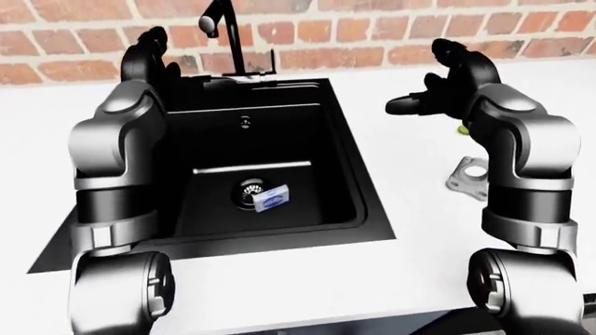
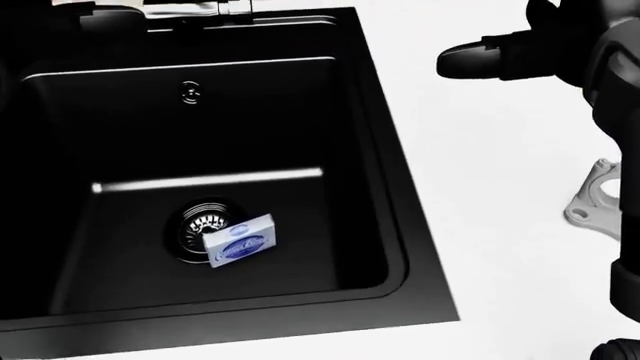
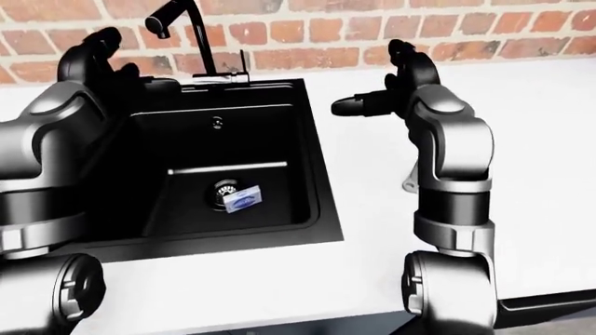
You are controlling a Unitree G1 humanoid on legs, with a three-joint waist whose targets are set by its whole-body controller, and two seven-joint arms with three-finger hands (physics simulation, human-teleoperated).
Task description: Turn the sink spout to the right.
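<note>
The black sink faucet (image 1: 233,42) stands at the top rim of the black sink (image 1: 358,174), against the brick wall. Its spout head (image 1: 209,24) points to the left in the left-eye view. My left hand (image 1: 154,52) is raised to the left of the faucet, a short gap away from the spout, with its fingers open and empty. My right hand (image 1: 414,98) hovers over the white counter to the right of the sink, with one finger (image 1: 402,105) stretched left toward it. It is open and empty, and it also shows in the head view (image 2: 490,56).
A small blue and white box (image 2: 240,241) lies beside the drain (image 2: 200,221) in the sink basin. A grey metal bracket (image 1: 466,178) lies on the white counter (image 1: 410,230) to the right, partly behind my right arm. A brick wall (image 1: 372,28) runs along the top.
</note>
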